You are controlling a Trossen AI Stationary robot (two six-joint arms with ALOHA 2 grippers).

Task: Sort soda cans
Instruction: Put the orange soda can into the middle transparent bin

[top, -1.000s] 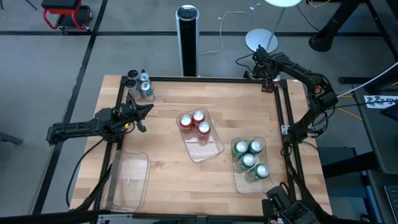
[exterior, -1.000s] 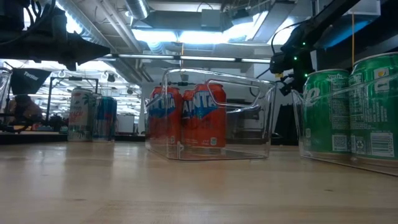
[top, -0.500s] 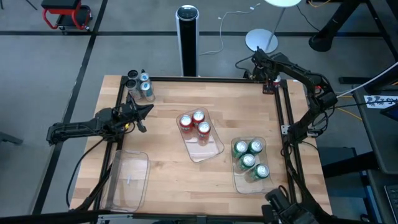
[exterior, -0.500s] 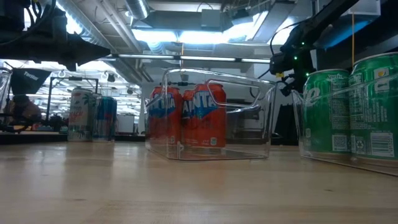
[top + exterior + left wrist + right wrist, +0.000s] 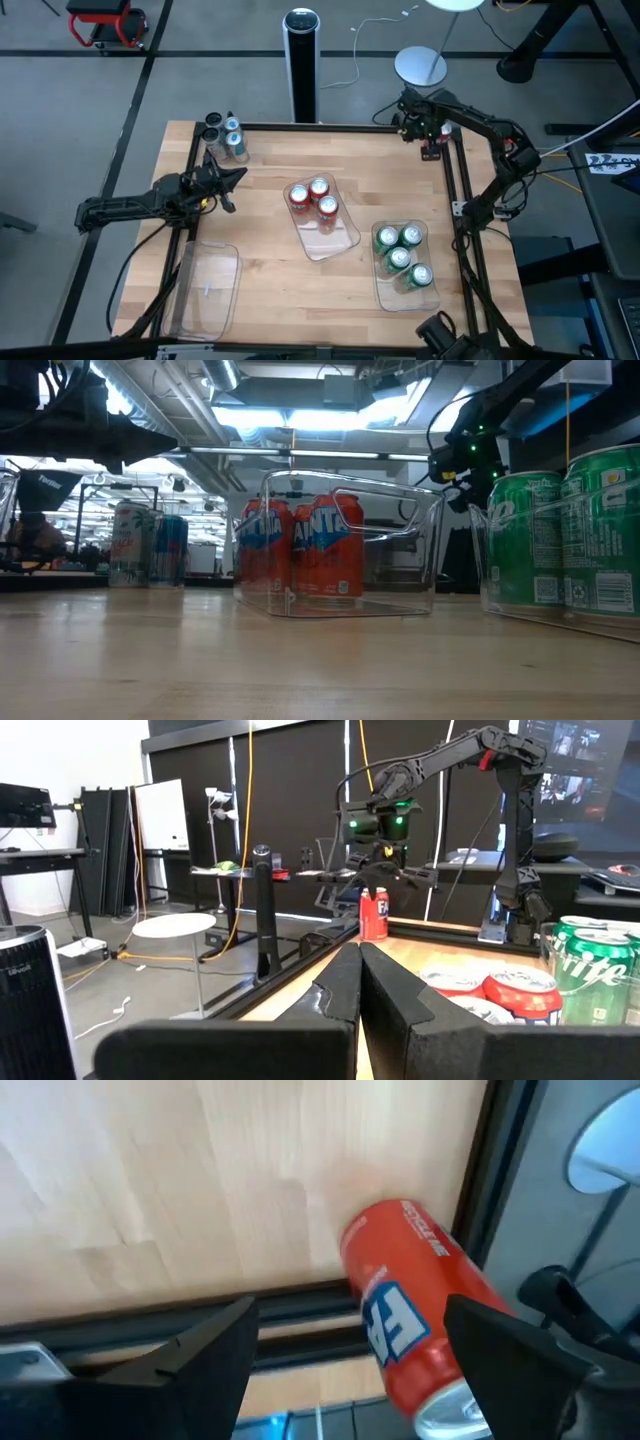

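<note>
A lone red soda can (image 5: 374, 913) stands upright at the table's far right corner, also the red can (image 5: 410, 1320) beside the black frame rail. My right gripper (image 5: 372, 872) hangs open just above it, fingers pointing steeply down, touching nothing; from overhead it is my right gripper (image 5: 417, 122). Three red cans (image 5: 318, 199) stand in the middle clear tray, several green cans (image 5: 403, 255) in the right tray, several silver-and-blue cans (image 5: 225, 135) at the far left corner. My left gripper (image 5: 236, 178) waits shut at the table's left, empty.
An empty clear tray (image 5: 205, 288) lies at the near left. A black frame rail (image 5: 455, 200) runs around the table edge. A tall black-and-silver cylinder (image 5: 301, 60) and a small round white table stand on the floor beyond the far edge.
My right gripper has shifted a little toward the table's near side and has rolled at the wrist, staying open above the lone red can. The cans and trays have not moved.
</note>
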